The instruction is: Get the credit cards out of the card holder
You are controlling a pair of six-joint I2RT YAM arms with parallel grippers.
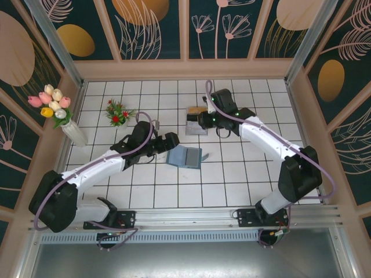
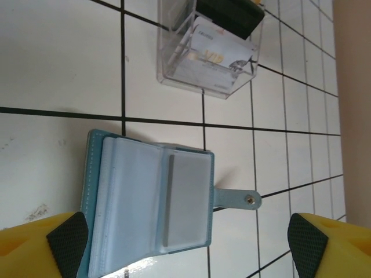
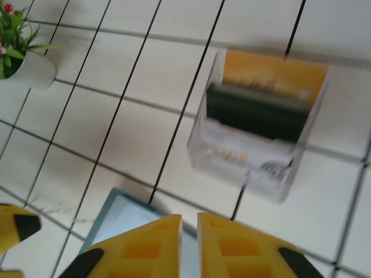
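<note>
The card holder [image 2: 133,202] lies open on the white tiles, teal outside and pale blue inside, with its snap tab pointing right. A grey credit card [image 2: 186,200] sits in its right pocket. My left gripper [image 2: 186,249] hangs just above it, open wide, with one black pad [image 2: 66,243] on each side. Another credit card [image 2: 211,58], with printed lettering, stands in a clear stand [image 2: 168,72]. From above, the card holder [image 1: 185,156] is at mid-table. My right gripper [image 3: 188,231] is slightly open, with nothing seen between its fingers, and hovers between the card holder [image 3: 124,223] and the stand [image 3: 258,121].
The clear stand [image 1: 195,123] also holds a dark insert and has a tan back. A small potted plant [image 1: 119,113] and a vase of tulips [image 1: 58,110] stand at the left. Wooden walls enclose the tiled floor.
</note>
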